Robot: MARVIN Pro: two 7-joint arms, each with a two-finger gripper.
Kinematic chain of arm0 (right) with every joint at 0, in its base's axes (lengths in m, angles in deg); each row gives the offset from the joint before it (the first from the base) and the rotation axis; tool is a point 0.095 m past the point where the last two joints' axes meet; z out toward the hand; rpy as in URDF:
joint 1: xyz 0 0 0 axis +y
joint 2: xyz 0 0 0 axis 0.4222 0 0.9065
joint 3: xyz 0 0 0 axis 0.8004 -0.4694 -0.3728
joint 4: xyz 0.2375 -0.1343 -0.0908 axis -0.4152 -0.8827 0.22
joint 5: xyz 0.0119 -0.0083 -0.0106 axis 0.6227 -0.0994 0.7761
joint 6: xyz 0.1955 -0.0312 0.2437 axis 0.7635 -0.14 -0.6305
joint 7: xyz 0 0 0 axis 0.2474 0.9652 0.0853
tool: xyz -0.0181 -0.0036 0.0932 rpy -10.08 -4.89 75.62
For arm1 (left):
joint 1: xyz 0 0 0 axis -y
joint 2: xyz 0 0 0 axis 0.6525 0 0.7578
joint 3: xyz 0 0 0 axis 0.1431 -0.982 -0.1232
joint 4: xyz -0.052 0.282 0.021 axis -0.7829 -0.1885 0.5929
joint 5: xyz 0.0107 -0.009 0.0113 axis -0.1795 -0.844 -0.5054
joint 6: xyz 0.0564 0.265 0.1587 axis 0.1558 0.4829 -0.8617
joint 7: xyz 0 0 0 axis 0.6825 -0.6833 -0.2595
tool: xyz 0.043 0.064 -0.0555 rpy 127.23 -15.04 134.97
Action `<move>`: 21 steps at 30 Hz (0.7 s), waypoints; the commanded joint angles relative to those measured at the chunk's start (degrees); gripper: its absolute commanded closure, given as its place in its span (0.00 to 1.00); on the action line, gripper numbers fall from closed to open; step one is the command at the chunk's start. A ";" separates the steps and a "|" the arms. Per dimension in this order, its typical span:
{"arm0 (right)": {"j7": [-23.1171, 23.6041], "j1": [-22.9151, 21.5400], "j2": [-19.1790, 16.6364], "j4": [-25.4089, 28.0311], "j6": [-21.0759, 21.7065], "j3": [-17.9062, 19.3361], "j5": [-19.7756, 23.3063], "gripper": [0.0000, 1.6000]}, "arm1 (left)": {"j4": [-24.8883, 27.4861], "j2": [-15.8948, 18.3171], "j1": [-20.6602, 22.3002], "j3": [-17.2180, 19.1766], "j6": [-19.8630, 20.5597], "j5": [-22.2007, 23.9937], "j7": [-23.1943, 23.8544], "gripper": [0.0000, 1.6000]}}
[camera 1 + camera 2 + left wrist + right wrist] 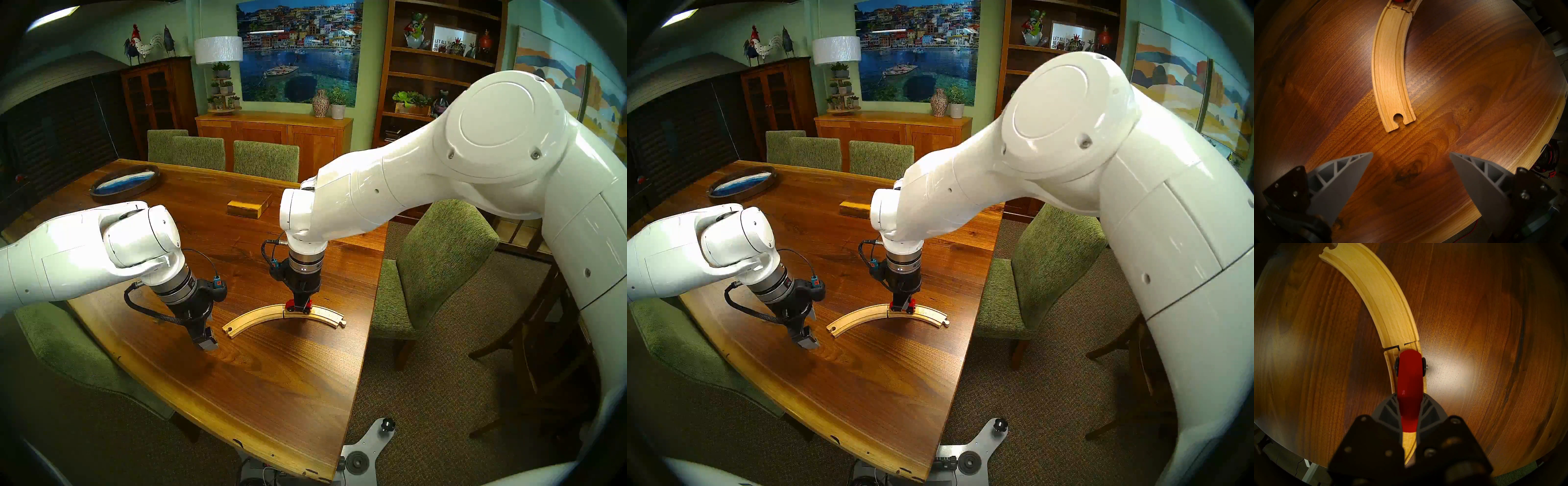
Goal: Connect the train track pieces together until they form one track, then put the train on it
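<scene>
Two curved pale wooden track pieces lie joined as one arc, the track [258, 315] [861, 315] [1391, 67] [1383, 299], with a seam at its middle. The red train [298, 306] [902, 305] [1409, 378] sits on the right-hand piece just right of the seam, wheels at the grooves. My right gripper [300, 305] [902, 303] [1409, 400] points straight down and is shut on the train's sides. My left gripper [207, 341] [806, 337] [1411, 155] hangs open over bare table, just short of the track's hole end, holding nothing.
A yellowish wooden block [245, 207] [852, 207] lies on the table [271, 390] behind the right arm. An oval blue tray [125, 184] sits at the far left. Green chairs [437, 264] ring the table. The table's right edge runs close past the track's right end.
</scene>
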 commanded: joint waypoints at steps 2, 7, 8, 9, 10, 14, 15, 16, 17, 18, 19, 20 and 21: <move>-0.27 -1.58 -0.61 0.93 -0.69 -0.03 -0.76 1.00 | -0.11 -0.02 2.02 1.19 -0.11 -0.14 0.34 0.00; -0.41 -2.00 -0.75 1.89 -1.11 -0.04 -1.27 1.00 | -0.11 -0.02 2.02 1.19 -0.11 -0.14 0.34 0.00; -0.42 -2.03 -0.77 1.96 -1.14 -0.02 -1.29 1.00 | -0.11 -0.02 2.02 1.19 -0.11 -0.14 0.34 0.00; -0.20 -2.08 -0.82 2.05 -1.49 -0.07 -1.56 1.00 | -0.11 -0.01 2.01 1.19 -0.11 -0.14 0.33 0.00; -0.19 -2.10 -0.86 2.12 -1.65 -0.08 -1.69 1.00 | -0.12 -0.01 2.01 1.19 -0.11 -0.14 0.33 0.00; -0.10 -2.09 -0.74 2.24 -1.74 -0.19 -2.05 1.00 | -0.11 -0.01 2.02 1.19 -0.11 -0.14 0.33 0.00; -0.05 -2.06 -0.67 2.22 -1.79 -0.23 -2.17 1.00 | -0.11 -0.02 2.02 1.19 -0.11 -0.14 0.33 0.00; -0.03 -2.04 -0.64 2.21 -1.82 -0.23 -2.23 1.00 | -0.11 -0.02 2.02 1.19 -0.11 -0.14 0.33 0.00; 0.01 -2.02 -0.61 2.19 -1.85 -0.24 -2.30 1.00 | -0.11 -0.02 2.02 1.19 -0.11 -0.14 0.33 0.00; 0.06 -2.01 -0.59 2.17 -1.88 -0.25 -2.37 1.00 | -0.11 -0.02 2.02 1.19 -0.11 -0.14 0.33 0.00; 0.16 -1.98 -0.59 2.11 -1.90 -0.24 -2.42 1.00 | -0.11 -0.02 2.02 1.19 -0.11 -0.14 0.33 0.00; 0.22 -1.95 -0.58 2.06 -1.91 -0.24 -2.45 1.00 | -0.11 -0.02 2.02 1.19 -0.11 -0.14 0.33 0.00; 0.29 -1.91 -0.58 2.00 -1.92 -0.23 -2.47 1.00 | -0.11 -0.02 2.02 1.19 -0.11 -0.14 0.33 0.00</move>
